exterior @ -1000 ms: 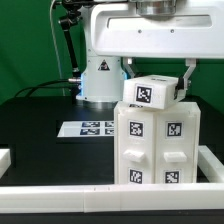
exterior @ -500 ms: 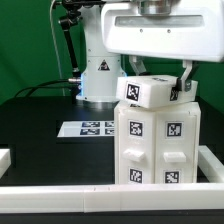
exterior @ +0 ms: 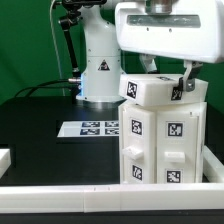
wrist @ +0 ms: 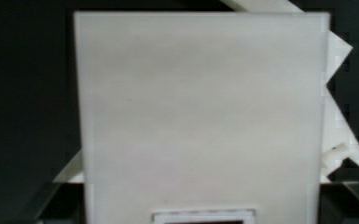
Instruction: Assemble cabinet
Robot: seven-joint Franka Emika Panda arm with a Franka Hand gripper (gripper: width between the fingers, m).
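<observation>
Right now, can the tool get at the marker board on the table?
Probably not yet: the tool looks busy gripping a white tagged block atop the cabinet. The marker board itself lies uncovered.

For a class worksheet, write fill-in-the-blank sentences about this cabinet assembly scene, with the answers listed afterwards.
The cabinet stands on a table coloured ___. The marker board lies on the exterior view's ___ of the cabinet. The gripper grips a white block at the cabinet's ___.
Missing words: black; left; top.
</observation>
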